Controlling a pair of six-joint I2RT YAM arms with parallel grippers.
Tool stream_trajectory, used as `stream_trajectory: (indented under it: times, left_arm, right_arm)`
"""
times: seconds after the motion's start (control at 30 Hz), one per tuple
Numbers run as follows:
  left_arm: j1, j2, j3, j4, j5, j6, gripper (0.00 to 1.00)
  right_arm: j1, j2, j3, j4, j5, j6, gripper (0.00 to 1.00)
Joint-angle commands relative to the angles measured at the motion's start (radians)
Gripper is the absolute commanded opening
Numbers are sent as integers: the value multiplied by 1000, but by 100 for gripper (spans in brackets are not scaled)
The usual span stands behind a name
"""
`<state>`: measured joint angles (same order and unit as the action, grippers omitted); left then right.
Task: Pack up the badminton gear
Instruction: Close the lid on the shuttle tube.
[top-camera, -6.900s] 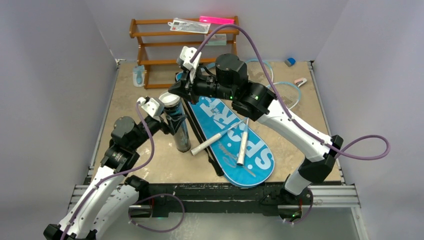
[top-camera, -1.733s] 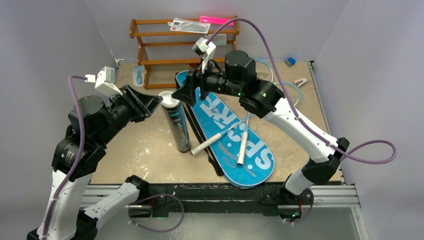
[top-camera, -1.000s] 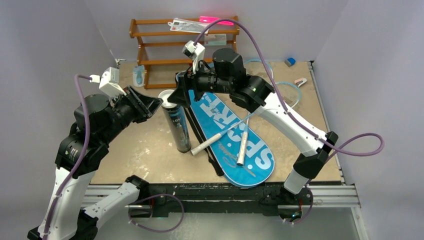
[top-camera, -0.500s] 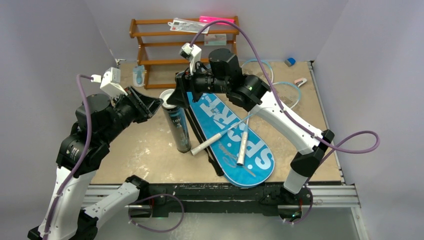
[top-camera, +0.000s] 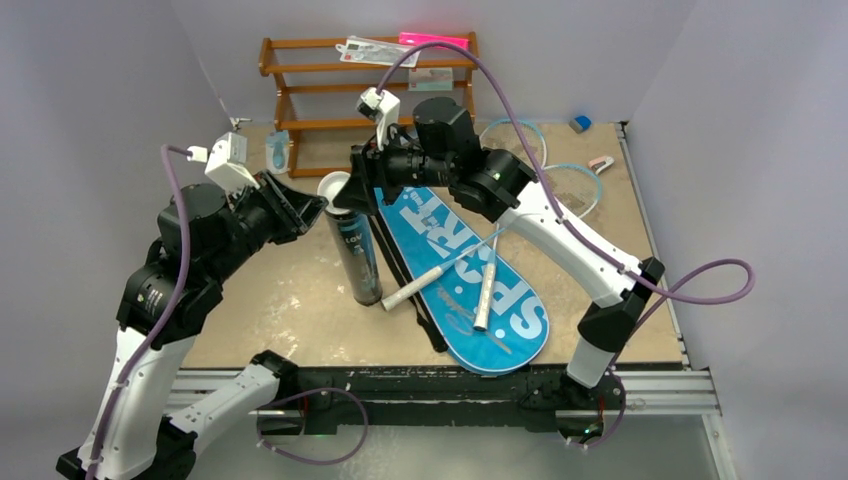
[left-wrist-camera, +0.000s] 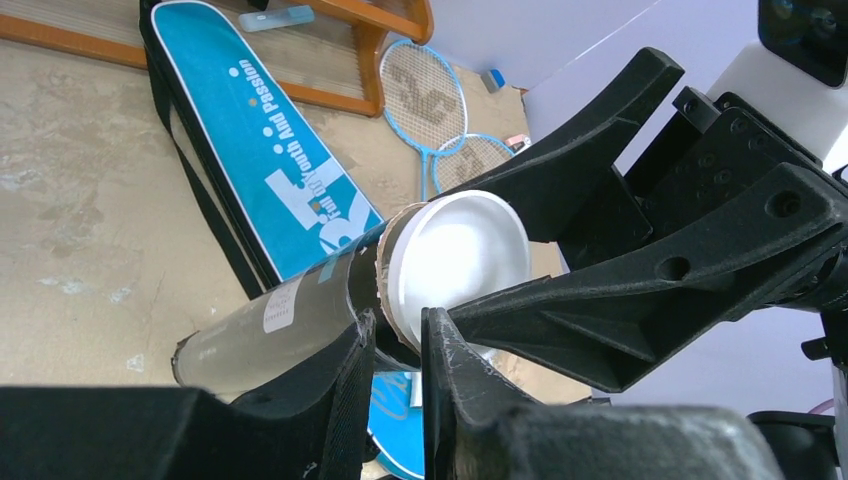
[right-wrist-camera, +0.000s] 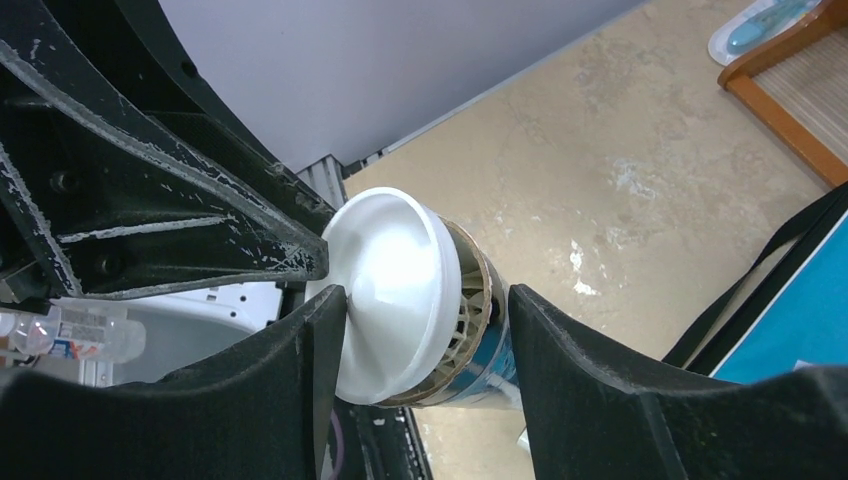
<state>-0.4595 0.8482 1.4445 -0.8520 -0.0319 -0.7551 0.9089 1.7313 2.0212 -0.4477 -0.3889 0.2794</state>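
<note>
The black tube (top-camera: 358, 255) stands upright left of the blue bag (top-camera: 470, 280), with a white cap (top-camera: 335, 185) sitting tilted on its top. White feathers show under the cap (right-wrist-camera: 390, 280). My right gripper (right-wrist-camera: 420, 300) is open astride the tube top; one finger (right-wrist-camera: 318, 330) touches the cap face and the other stands off the tube (right-wrist-camera: 485, 365). My left gripper (left-wrist-camera: 398, 325) is nearly closed, its fingertips at the cap's edge (left-wrist-camera: 460, 255). Two rackets lie with their handles (top-camera: 425, 280) (top-camera: 485, 290) across the bag.
A brown wooden rack (top-camera: 370, 90) stands at the back with a pink item (top-camera: 435, 40) on top. A small blue bit (top-camera: 580, 123) and a pink bit (top-camera: 600, 162) lie at the back right. A pale blue object (top-camera: 277, 152) sits by the rack's left leg.
My right gripper has come down at the tube's top and its jaws have opened. My left arm has moved up and left. Earlier, the left gripper was lower, at the tube's middle.
</note>
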Motion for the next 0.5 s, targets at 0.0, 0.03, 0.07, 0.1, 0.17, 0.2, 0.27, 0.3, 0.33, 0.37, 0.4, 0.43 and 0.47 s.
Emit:
stream_trajectory:
  times: [0.0,0.03,0.07,0.1,0.17,0.2,0.27,0.3,0.33,0.37,0.4,0.43,0.47]
  left_arm:
    - [-4,9,27,4,-10,32,21]
    - [-4,9,29,5,-9,33,21]
    - [-4,9,31,4,-9,33,22]
    - [-4,8,36,4,-8,34,22]
    - [-4,8,45,0,-10,36,23]
    - [-4,7,50,-3,-12,37,23]
    - [-4,9,59,-8,-12,39,24]
    - [-4,9,65,-10,-13,40,24]
    - [-4,10,68,-13,-13,41,25]
    - [-4,11,72,-14,-13,42,25]
    - [-3,11,75,-15,-15,43,25]
    - [-4,12,78,-16,-17,44,25]
    - [-4,13,81,-17,-18,46,25]
  right_arm:
    - [1,10,33,-9,-31,12,63]
    - [2,9,34,-7,-37,13,65]
    - [2,7,35,-7,-37,16,67]
    - [2,5,37,-5,-37,16,70]
    - [2,-1,48,-6,-26,17,75]
    - [1,0,59,-10,-23,17,76]
    - [1,5,84,-21,-18,15,78]
    - [2,7,96,-25,-16,15,80]
    - [1,9,106,-29,-13,15,81]
    - [1,12,113,-32,-9,16,81]
    - [1,15,121,-35,-4,17,82]
    - [1,18,129,-39,3,17,82]
    - [-1,21,138,-45,13,18,82]
